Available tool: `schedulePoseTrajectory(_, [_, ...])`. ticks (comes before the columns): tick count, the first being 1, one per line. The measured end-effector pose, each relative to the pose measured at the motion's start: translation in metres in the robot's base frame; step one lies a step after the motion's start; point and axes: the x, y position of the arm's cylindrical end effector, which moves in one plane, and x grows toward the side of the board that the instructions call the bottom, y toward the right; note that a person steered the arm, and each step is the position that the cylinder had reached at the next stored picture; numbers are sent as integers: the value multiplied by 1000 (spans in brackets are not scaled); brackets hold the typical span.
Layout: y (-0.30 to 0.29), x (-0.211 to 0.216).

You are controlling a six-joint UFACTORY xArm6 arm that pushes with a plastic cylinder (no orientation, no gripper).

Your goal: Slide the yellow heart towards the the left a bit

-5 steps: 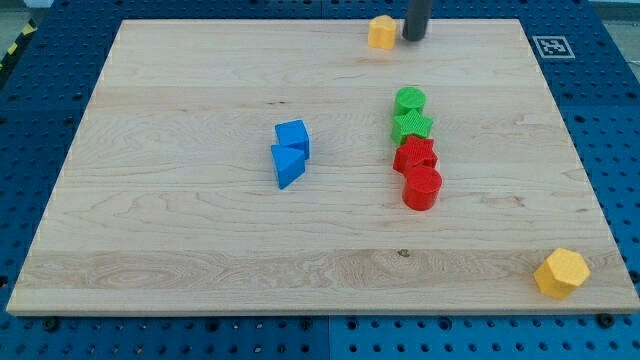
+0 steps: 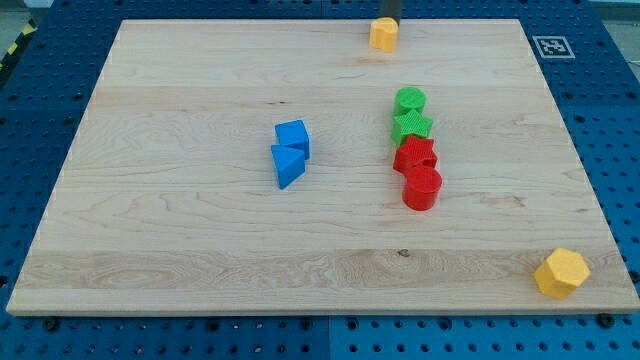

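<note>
The yellow heart (image 2: 383, 34) sits at the board's (image 2: 180, 90) top edge; my tip (image 2: 389, 20) just behind it, seemingly touching; no jaws here

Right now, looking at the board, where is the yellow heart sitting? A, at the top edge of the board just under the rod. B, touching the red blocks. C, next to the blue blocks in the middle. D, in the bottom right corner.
A: the yellow heart lies at the view's top edge of the board, with my tip just above it, far from the blue and red blocks.
</note>
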Motion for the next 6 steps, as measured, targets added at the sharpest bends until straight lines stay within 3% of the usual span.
schedulePoseTrajectory(3, [10,66])
schedulePoseTrajectory(6, [-20,35])
